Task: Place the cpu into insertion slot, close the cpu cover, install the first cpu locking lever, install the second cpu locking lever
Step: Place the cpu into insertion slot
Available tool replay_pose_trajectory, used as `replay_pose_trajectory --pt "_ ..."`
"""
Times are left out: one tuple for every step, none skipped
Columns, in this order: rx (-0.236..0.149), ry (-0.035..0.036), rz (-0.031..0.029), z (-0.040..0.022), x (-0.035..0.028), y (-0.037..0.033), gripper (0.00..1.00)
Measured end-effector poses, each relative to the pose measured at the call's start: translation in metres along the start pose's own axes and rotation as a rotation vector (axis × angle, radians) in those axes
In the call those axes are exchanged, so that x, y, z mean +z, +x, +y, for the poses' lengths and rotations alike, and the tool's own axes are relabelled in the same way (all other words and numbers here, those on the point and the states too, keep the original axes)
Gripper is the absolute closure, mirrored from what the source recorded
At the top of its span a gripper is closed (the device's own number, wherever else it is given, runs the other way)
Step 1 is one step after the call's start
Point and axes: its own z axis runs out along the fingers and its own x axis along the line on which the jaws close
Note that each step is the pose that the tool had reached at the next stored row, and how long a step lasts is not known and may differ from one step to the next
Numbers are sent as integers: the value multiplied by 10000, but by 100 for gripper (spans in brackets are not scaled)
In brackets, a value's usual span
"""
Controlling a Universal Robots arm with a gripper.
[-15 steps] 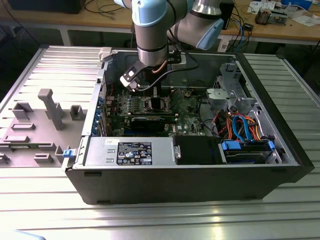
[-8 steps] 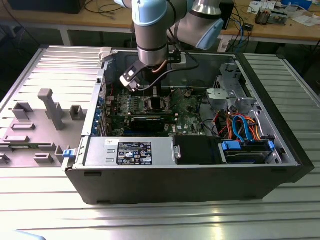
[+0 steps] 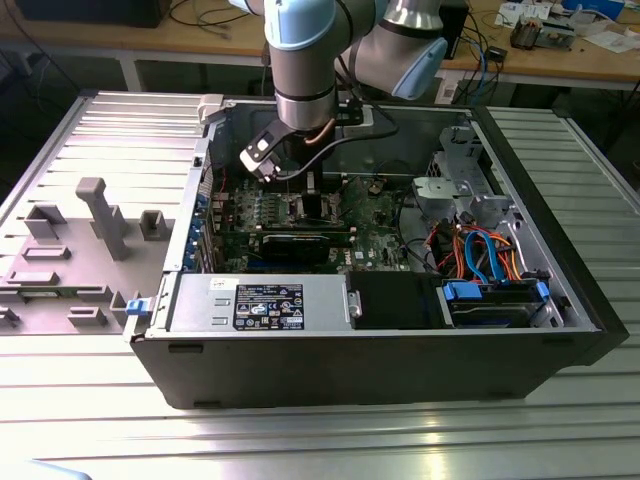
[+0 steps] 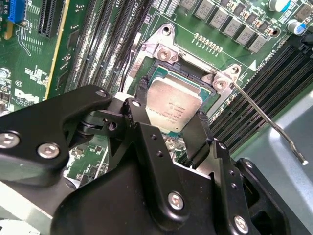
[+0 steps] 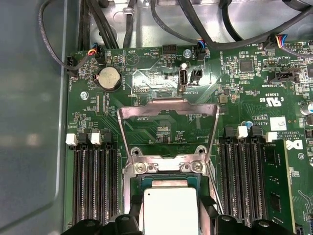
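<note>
My gripper reaches down into the open computer case, above the green board. It is shut on the cpu, a silver square chip held by two opposite edges between the black fingers. The chip hangs level just over the insertion slot, whose dark frame and silver rim show around it. In the first wrist view the cpu sits over the slot, and the cpu cover stands tilted open behind it. A thin locking lever sticks out loose beside the slot.
Long black memory slots flank the socket on both sides. A black expansion card lies across the board. The power supply and a drive bay with coloured cables fill the case's near and right parts. A grey fixture stands outside.
</note>
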Motion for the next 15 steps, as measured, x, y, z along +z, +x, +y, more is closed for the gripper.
replay_pose_trajectory --pt "-1 0 2 1 1 0 47" --pt "-1 0 1 1 2 0 47" --pt "-1 -8 9 3 7 1 47" --pt "-1 -4 7 3 8 1 45" --pt "-1 -2 4 3 8 0 45" --pt "-1 -1 3 2 8 0 39" --pt "-1 -1 2 2 8 0 39" --pt "-1 0 1 2 8 0 39" --pt "-1 -1 1 2 8 0 39" --pt "-1 -1 1 3 9 0 39" --pt "-1 -1 -1 3 8 0 39" --pt "-1 -1 -1 3 5 0 39" --pt "-1 -1 0 4 0 0 39" --pt "0 2 -1 5 -10 1 39" --pt "-1 6 -1 6 -18 1 39"
